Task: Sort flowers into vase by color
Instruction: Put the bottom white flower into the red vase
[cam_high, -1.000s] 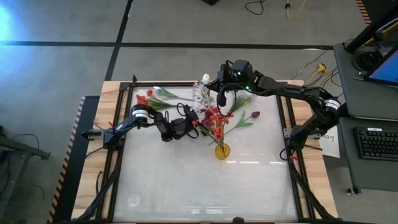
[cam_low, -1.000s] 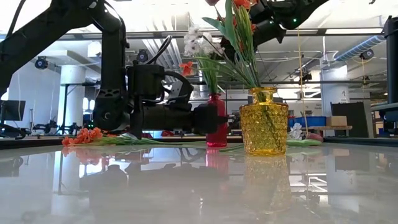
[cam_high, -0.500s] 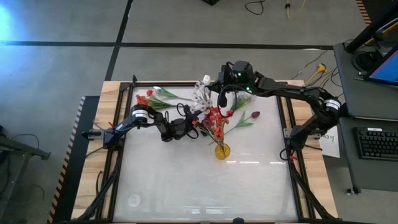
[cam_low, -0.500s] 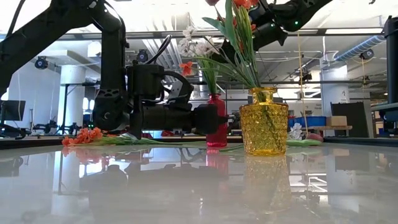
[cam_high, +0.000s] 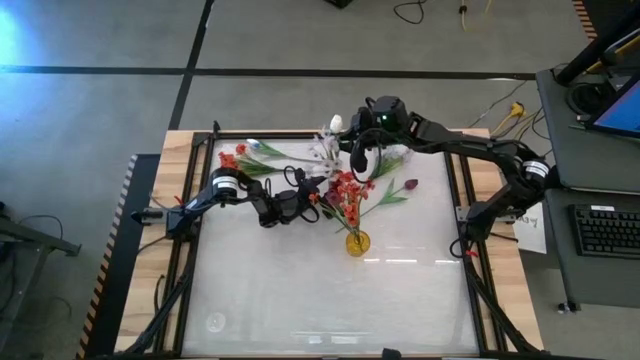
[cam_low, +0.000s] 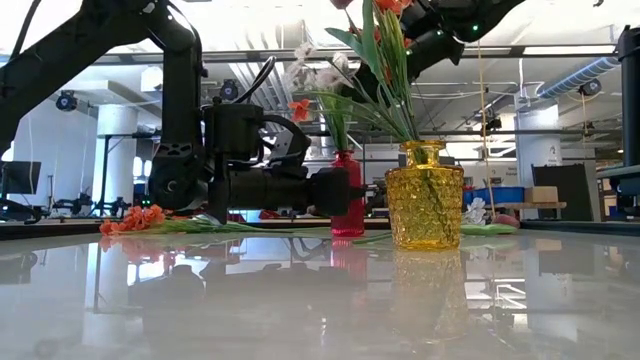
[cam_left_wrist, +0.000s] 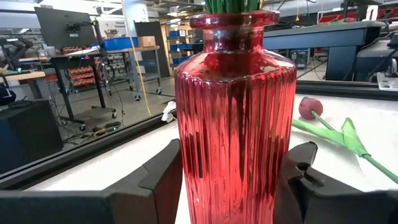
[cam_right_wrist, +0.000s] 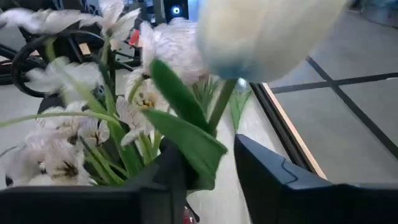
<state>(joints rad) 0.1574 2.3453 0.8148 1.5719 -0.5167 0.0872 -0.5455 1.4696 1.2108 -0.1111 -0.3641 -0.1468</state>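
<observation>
Yellow glass first: the yellow vase (cam_high: 357, 243) just below centre of the overhead frame already carries a fan of red-orange blossom clusters (cam_high: 345, 192) on green stems, so that colour looks largely sorted. Red vase (cam_left_wrist: 235, 118) stands just above and left of it, green stems rising from its neck and white blossom sprays (cam_low: 312, 66) topping them in the level view. Left gripper (cam_high: 303, 200) sits at the red vase with a dark finger on either side of the glass; whether they press it or only bracket it I cannot tell. Right gripper (cam_right_wrist: 211, 171) hovers high over the upper centre of the frame, above the red vase, jaws standing a little apart around the stem of a white tulip (cam_right_wrist: 264, 34), with the white sprays crowding just beneath; the grip reads as loosening, though I can't be sure the stem is free. My reading: well along, this tulip just going in with the whites. Left to do, lying on the table (cam_high: 300, 300): a red-orange cluster (cam_high: 233, 158) and a white flower (cam_high: 252, 146) at upper left, a dark red tulip (cam_high: 409, 185) right of centre.
</observation>
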